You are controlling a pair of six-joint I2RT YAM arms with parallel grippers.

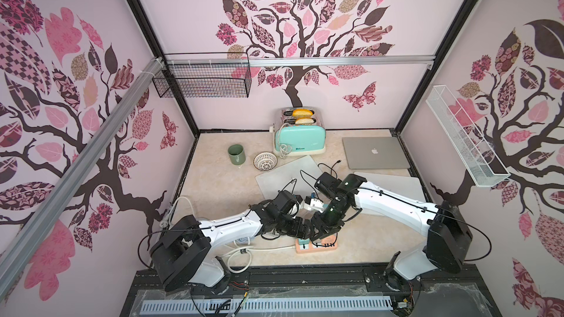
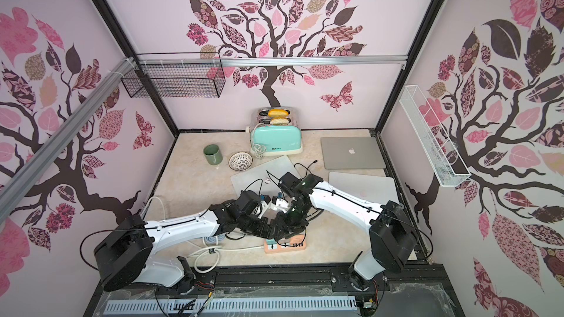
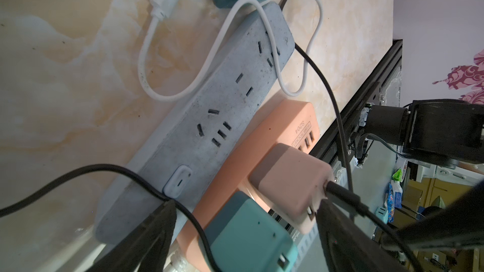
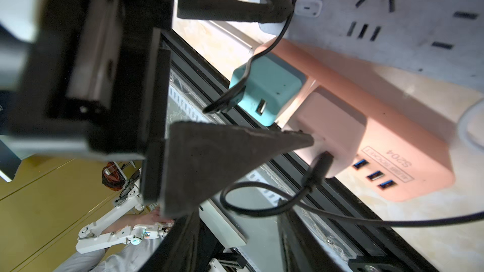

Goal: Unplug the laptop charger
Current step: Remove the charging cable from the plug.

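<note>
Approach step, no pull begun. Pink charger (image 4: 332,124) sits plugged in the pink power strip (image 4: 403,132) beside a teal charger (image 4: 269,85); which one is the task's, cannot tell. Left gripper (image 4: 300,75) gapes wide astride the teal one, one fingertip (image 4: 293,139) touching the pink. Right gripper (image 4: 239,213): jaws apart, empty. Next: close squarely on the charger body, pull straight off the strip.
</note>
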